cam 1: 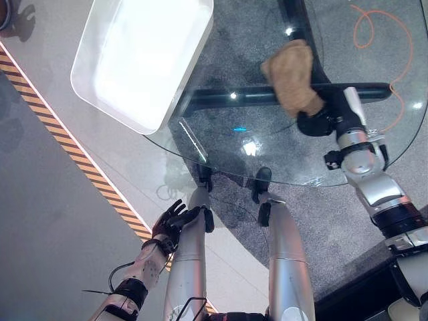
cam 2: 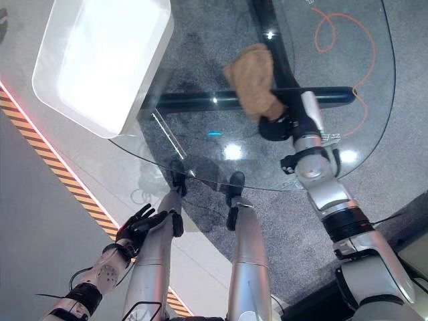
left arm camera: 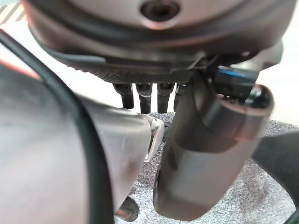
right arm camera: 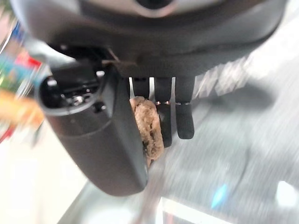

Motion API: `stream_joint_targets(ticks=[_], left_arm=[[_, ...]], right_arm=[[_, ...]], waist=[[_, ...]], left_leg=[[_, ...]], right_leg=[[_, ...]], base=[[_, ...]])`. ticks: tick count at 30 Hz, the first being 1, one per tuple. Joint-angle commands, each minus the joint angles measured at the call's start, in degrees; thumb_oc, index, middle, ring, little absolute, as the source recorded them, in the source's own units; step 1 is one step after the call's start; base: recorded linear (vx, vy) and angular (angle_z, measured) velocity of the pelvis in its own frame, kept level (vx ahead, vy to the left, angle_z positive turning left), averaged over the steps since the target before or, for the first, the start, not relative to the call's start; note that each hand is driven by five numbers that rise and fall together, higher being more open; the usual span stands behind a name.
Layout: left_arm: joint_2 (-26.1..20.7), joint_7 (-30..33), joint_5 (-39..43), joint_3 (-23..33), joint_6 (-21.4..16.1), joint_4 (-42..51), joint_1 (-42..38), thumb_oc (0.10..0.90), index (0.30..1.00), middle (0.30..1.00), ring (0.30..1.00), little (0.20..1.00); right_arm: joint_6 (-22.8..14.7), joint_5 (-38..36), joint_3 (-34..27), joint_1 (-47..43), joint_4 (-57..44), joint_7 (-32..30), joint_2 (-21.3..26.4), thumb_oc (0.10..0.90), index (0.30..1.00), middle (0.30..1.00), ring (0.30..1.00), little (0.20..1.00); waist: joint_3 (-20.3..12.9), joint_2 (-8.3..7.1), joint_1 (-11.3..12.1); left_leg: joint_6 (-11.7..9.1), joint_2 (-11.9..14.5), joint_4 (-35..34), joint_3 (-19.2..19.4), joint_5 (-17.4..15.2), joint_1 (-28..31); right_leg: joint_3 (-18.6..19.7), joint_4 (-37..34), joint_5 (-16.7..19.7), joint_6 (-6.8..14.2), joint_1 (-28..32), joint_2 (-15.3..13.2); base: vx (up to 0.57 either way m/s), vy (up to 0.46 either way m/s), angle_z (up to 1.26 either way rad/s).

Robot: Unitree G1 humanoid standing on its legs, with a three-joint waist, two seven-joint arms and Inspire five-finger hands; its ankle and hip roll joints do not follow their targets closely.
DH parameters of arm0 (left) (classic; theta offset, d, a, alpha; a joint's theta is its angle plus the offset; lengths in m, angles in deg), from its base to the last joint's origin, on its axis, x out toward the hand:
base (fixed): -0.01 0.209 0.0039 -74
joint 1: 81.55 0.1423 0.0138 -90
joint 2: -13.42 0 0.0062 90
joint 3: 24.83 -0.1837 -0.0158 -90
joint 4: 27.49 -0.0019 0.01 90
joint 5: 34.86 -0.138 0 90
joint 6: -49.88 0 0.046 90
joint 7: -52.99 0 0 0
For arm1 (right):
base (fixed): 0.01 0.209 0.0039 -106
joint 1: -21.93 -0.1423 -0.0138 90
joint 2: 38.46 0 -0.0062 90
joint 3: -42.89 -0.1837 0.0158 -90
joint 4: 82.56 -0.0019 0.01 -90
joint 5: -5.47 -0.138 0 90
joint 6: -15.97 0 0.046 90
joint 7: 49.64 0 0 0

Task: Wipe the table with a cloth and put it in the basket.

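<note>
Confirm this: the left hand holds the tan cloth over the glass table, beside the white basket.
Not the left. The right hand grips the tan cloth over the glass table, beside the white basket; the left eye view shows it. The left hand hangs low.

The table (cam 1: 221,144) was clear glass, glossy and smooth, catching bright glints over a dark, shiny frame. At its ten o'clock edge the basket (cam 1: 93,87) looked like smooth white plastic, while the cloth (cam 1: 291,73) at one o'clock was tan, nubbly and matt.
</note>
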Motion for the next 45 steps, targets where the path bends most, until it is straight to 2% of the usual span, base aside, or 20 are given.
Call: stream_joint_targets(ticks=[1, 9, 23, 32, 33, 35, 38, 41, 45], left_arm=[[1.05, -0.23, -0.95, -3.49, 0.69, 0.17, 2.88, 0.800, 0.900, 0.900, 0.900, 0.900], [1.13, -0.35, -1.05, -3.47, 1.11, -0.45, 2.60, 0.800, 0.900, 0.900, 0.900, 0.900], [0.97, -0.46, -0.89, -3.24, 0.10, -0.44, 3.53, 0.800, 0.900, 0.900, 0.900, 0.900], [0.53, -2.34, -0.19, -0.79, -1.22, -0.87, 4.90, 0.800, 0.900, 0.900, 0.900, 0.900], [0.44, -2.56, -0.29, -0.25, -1.23, -0.91, 3.87, 0.800, 0.900, 0.900, 0.900, 0.900], [0.32, -3.04, -0.40, -0.13, -1.45, -0.85, 4.25, 0.800, 0.900, 0.900, 0.900, 0.900], [0.24, -4.29, 0.25, 0.25, -2.29, -0.85, 4.82, 0.800, 0.900, 0.900, 0.900, 0.900], [-0.15, -4.74, 3.84, 1.69, -4.94, 0.37, 5.89, 0.800, 0.900, 0.900, 0.900, 0.900], [-0.94, -4.91, 3.15, 3.13, -5.89, 1.84, 7.00, 0.800, 0.900, 0.900, 0.900, 0.900]], right_arm=[[-2.28, 0.67, 7.38, -0.40, -4.66, 5.88, -6.50, 0.100, 0.300, 0.300, 0.300, 0.200], [-0.84, 0.31, 8.83, -0.50, -4.81, 5.54, -7.22, 0.100, 0.300, 0.300, 0.300, 0.200], [-2.81, -1.11, 5.01, 1.45, -4.48, 0.22, -6.41, 0.100, 0.300, 0.300, 0.300, 0.200], [-3.25, 0.19, 3.05, 5.21, -8.04, 3.02, -5.21, 0.100, 0.300, 0.300, 0.300, 0.200], [-3.16, 0.21, 2.81, 4.54, -8.39, 3.34, -4.90, 0.100, 0.300, 0.300, 0.300, 0.200], [-3.12, 0.27, 2.66, 5.57, -9.07, 3.85, -4.63, 0.100, 0.300, 0.300, 0.300, 0.200], [-3.15, 0.49, 2.51, 7.20, -9.92, 4.84, -4.47, 0.100, 0.300, 0.300, 0.300, 0.200], [-3.79, 0.80, 1.88, 9.79, -10.91, 6.17, -4.19, 0.100, 0.300, 0.300, 0.300, 0.200], [-3.86, -0.18, 1.10, 12.26, -12.32, 7.63, -3.47, 0.100, 0.300, 0.300, 0.300, 0.200]], waist=[[-0.70, -0.22, 1.50], [-0.70, -0.20, 1.63], [-0.70, -0.93, 1.19], [-0.70, -2.14, 0.57], [-0.70, -2.43, 0.31], [-0.70, -2.71, 0.26], [-0.70, -3.13, 0.20], [-0.70, -3.64, 0.31], [-0.70, -4.26, 0.56]], left_leg=[[0.69, -5.12, 12.76, 3.95, -14.93, -1.04], [0.72, -5.08, 12.95, 4.13, -14.98, -0.79], [0.78, -4.89, 12.64, 4.03, -15.28, 0.87], [0.69, -4.47, 11.50, 3.95, -15.40, 5.01], [1.05, -4.64, 10.83, 4.26, -13.50, 3.68], [1.02, -4.59, 10.57, 4.16, -13.55, 4.81], [1.02, -4.44, 9.93, 3.94, -13.59, 7.08], [1.05, -4.42, 9.41, 3.71, -13.98, 10.18], [1.08, -4.19, 9.33, 3.49, -14.31, 12.81]], right_leg=[[-0.35, -11.88, 8.55, 5.33, -0.67, 0.96], [-0.46, -11.76, 8.63, 5.31, -0.49, 0.70], [-0.53, -12.36, 8.99, 5.44, 1.19, 0.82], [-0.76, -13.18, 8.18, 5.47, 5.66, 1.27], [-1.10, -14.15, 9.93, 4.97, 4.57, 1.07], [-1.21, -14.41, 9.74, 5.01, 5.79, 1.06], [-1.47, -14.64, 9.18, 4.96, 8.12, 1.26], [-1.85, -14.95, 8.29, 4.90, 11.42, 1.40], [-2.30, -15.08, 7.62, 4.71, 14.38, 1.47]], base=[[0.00, 0.008, 0.16], [0.00, 0.010, 0.12], [0.00, -0.003, 0.02], [-0.03, -0.017, -0.02], [-0.11, -0.045, -0.03], [-0.07, -0.036, -0.02], [-0.05, -0.029, -0.02], [-0.04, -0.035, 0.03], [-0.04, -0.057, 0.04]])
